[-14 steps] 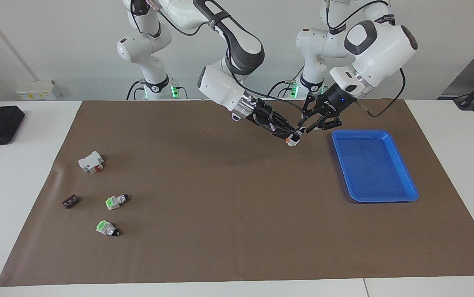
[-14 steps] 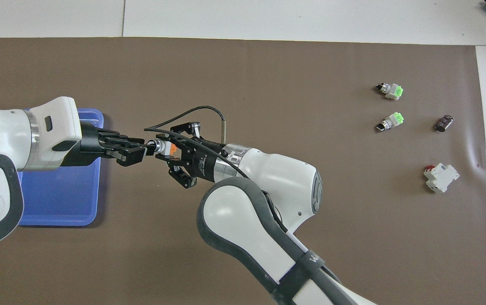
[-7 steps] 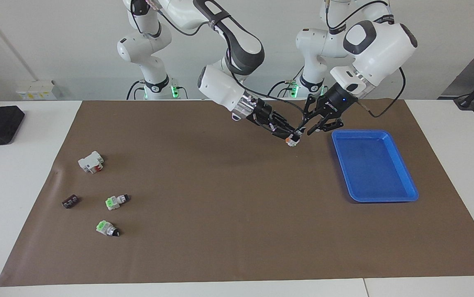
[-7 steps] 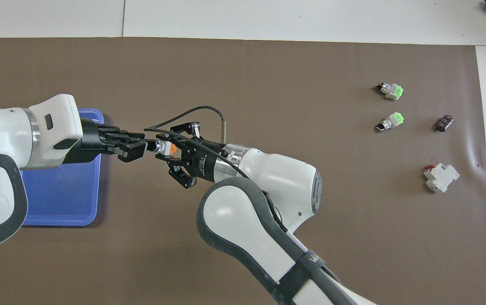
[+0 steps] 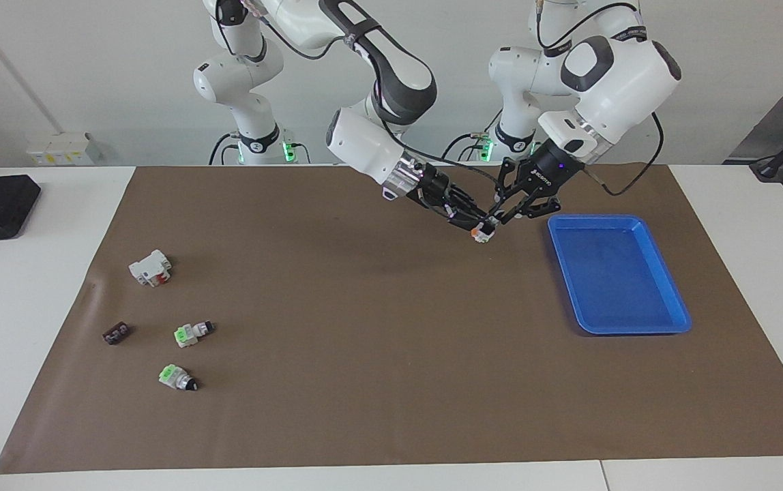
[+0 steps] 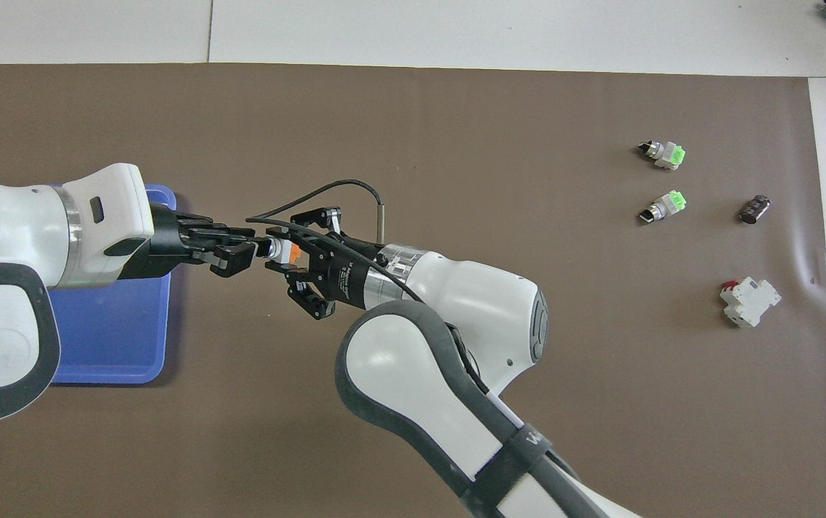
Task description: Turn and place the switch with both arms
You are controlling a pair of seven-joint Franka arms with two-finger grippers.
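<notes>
While held aloft: switch (image 5: 481, 232) at upper centre of frame, over brown mat (image 5: 337, 327).
Right gripper (image 5: 475, 226): clamped on switch.
Left gripper (image 5: 500, 215): fingers at knob end, grip unclear.

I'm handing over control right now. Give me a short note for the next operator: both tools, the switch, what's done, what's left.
Right tool: shut on the switch, held in the air over the mat beside the blue tray.
Left tool: at the switch's knob end; grip state unclear.
Done: switch picked up and brought to both arms.
Left: finish the turn or handover, then place it, probably in the tray, which holds nothing yet.
</notes>
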